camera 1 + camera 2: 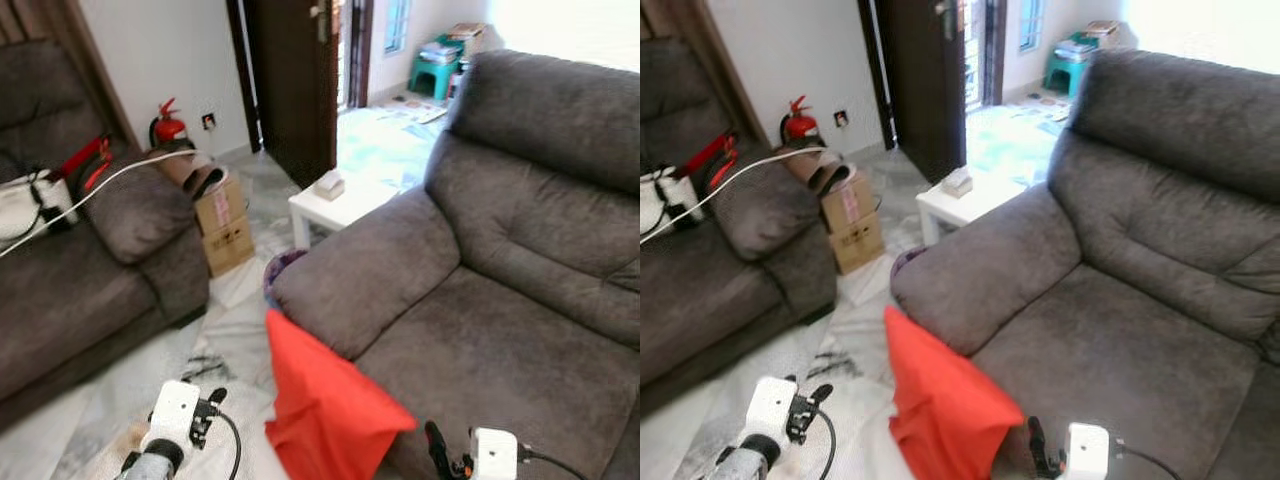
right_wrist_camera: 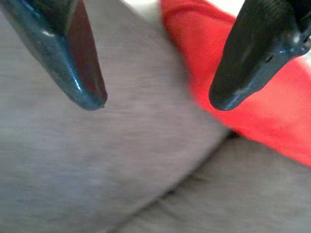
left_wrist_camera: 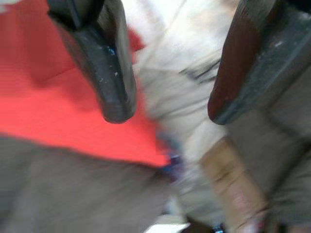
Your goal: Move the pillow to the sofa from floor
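Pillow on floor, both grippers empty

Pillow (image 1: 325, 400) leans against the sofa (image 1: 480, 300) arm, at 6 o'clock in the head views. Wrist views show left gripper (image 3: 167, 109) and right gripper (image 2: 155, 102) spread wide, holding nothing; head views show their fingers.

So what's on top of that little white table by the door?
A small tissue box sits on the white table. The near corner of the table is hidden behind the armrest of the grey sofa, so I can't tell what's there.

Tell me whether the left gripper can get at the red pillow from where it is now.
Probably yes. The left gripper is open, and the red pillow leans against the sofa right beside it, with nothing visible between them.
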Controlling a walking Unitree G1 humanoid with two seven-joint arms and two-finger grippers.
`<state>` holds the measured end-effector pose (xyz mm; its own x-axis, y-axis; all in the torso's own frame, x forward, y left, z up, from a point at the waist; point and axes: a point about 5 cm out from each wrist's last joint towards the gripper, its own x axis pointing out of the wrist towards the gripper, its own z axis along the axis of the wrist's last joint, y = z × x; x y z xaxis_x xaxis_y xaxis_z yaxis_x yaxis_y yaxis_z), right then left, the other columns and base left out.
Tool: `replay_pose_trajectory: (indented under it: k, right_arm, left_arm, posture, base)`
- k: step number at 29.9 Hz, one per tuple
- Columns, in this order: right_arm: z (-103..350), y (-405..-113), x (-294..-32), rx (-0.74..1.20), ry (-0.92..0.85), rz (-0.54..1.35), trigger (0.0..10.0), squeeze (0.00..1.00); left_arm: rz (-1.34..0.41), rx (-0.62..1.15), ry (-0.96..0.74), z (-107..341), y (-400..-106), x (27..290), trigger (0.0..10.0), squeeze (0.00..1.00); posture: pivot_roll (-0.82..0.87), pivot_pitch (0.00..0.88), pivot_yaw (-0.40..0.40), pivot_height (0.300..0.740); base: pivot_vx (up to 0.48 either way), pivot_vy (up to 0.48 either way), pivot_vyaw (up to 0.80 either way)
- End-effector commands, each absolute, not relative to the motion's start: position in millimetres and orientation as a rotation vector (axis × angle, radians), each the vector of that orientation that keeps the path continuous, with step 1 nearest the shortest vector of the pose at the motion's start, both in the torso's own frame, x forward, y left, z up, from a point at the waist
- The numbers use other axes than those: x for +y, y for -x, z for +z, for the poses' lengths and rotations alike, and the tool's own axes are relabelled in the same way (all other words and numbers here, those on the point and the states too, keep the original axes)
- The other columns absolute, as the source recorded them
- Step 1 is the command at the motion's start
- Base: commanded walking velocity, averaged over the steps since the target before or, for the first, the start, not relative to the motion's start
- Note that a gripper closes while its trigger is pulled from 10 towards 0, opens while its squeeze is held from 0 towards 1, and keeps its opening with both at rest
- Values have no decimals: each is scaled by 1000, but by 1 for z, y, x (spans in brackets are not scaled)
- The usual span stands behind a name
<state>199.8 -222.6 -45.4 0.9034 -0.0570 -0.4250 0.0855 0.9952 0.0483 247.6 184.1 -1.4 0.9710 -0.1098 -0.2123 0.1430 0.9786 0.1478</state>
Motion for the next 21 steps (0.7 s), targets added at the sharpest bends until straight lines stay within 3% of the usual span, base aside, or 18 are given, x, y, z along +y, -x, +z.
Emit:
replay_pose_trajectory:
  k: [1, 5, 21]
  right_arm:
    - [-47, -203, -211, 440, -80, -47, 10000, 0]
    - [-47, -202, -211, 445, -77, -45, 10000, 0]
    - [-18, -231, -212, 234, -149, -80, 10000, 0]
  left_arm:
    - [-100, 219, -187, -2, -244, 199, 10000, 0]
    - [-103, 220, -188, -3, -243, 198, 10000, 0]
    - [-130, 64, -212, 27, -261, 190, 10000, 0]
  posture:
    - [-50, 49, 47, 740]
    - [-50, 52, 46, 740]
    - [-55, 47, 51, 740]
  base:
    - [0, 0, 419]
    - [0, 0, 755]
    - [0, 0, 0]
